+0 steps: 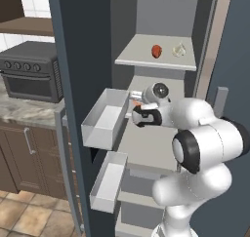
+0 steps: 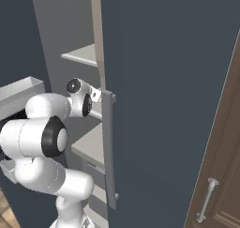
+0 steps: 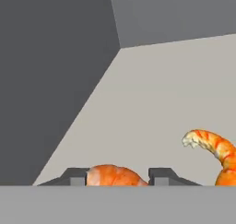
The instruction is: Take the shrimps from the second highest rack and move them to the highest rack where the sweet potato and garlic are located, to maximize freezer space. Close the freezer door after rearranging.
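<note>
- One shrimp [image 3: 113, 176] lies on the pale floor of the second highest rack [image 3: 161, 103], directly between the two dark fingertips [image 3: 77, 177] of the gripper [image 3: 120, 178] at the bottom of the hand view.
- A second shrimp [image 3: 214, 155] lies on the same rack floor, off to the right side of the hand view, curled with its tail raised and apart from the fingertips.
- That makes two shrimps in all on this rack.
- On the highest rack [image 1: 156, 63] sit one sweet potato [image 1: 156, 51] and one garlic [image 1: 179, 49], side by side and apart from each other, above the gripper [image 1: 135, 106].
- The gripper stands at a narrow opening with the first shrimp between its tips; each fingertip sits right against a side of the shrimp, though whether they press on it I cannot tell.
- In the left base view a bit of orange shows at the gripper's tips, just inside the freezer.
- The freezer door [image 1: 80, 99] stands open at the left, carrying two door bins [image 1: 105, 119], one above the other.
- Left of the freezer one toaster oven [image 1: 29, 70] sits on the counter [image 1: 24, 115].
</note>
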Motion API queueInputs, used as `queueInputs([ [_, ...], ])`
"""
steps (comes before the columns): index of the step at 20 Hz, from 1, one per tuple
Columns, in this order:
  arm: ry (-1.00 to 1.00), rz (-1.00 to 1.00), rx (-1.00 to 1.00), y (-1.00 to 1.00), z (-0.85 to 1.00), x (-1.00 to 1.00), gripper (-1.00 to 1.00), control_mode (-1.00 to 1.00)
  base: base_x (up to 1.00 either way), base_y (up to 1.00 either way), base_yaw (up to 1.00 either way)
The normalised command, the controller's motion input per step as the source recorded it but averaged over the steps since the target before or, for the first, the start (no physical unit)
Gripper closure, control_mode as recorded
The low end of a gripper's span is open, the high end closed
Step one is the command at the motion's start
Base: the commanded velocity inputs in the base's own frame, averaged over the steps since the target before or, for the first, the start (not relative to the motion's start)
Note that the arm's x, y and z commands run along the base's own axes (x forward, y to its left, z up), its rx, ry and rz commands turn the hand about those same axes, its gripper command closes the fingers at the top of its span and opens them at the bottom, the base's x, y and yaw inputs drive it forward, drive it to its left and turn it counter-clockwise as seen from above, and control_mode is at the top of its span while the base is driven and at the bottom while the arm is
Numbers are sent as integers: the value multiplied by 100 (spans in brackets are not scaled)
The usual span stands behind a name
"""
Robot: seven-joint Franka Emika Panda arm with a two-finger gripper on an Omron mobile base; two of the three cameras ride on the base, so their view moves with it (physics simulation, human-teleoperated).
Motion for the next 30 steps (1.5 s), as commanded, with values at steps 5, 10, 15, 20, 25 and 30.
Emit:
queueInputs([
  [5, 0, 0, 0, 0, 85, -60, 100, -100, 0, 0, 0],
  [10, 0, 0, 0, 0, 69, -92, 100, -100, 0, 0, 0],
  [15, -1, 0, 0, -1, 86, -84, 100, -100, 0, 0, 0],
  [20, -7, 0, 0, -2, 100, -31, 100, -100, 0, 0, 0],
  [25, -8, 0, 0, -4, 95, 3, 100, -100, 0, 0, 0],
  [30, -8, 0, 0, -3, 49, 37, 100, -100, 0, 0, 0],
])
